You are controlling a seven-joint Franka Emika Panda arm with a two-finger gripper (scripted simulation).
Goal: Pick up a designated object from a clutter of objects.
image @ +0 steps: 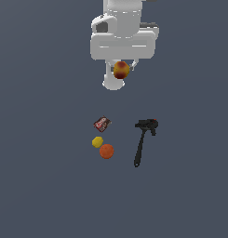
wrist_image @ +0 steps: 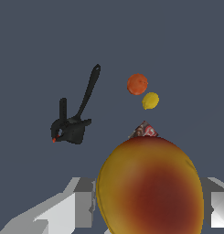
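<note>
My gripper [image: 121,69] is shut on the yellow-orange fruit with a red blotch [image: 121,70] and holds it high above the floor. In the wrist view the fruit [wrist_image: 150,187] fills the space between my grey fingers [wrist_image: 79,203]. The rest of the clutter lies below: a black spatula with a black clamp on its head, a dark red-labelled packet [image: 102,123], a yellow lemon [image: 97,142] and an orange ball [image: 106,151]. The wrist view also shows the spatula, the clamp, the ball [wrist_image: 137,84], the lemon [wrist_image: 151,100] and the packet [wrist_image: 144,130], partly hidden behind the fruit.
The white arm body [image: 122,37] rises above the gripper at the top of the exterior view. The floor [image: 41,176] is plain dark blue-grey.
</note>
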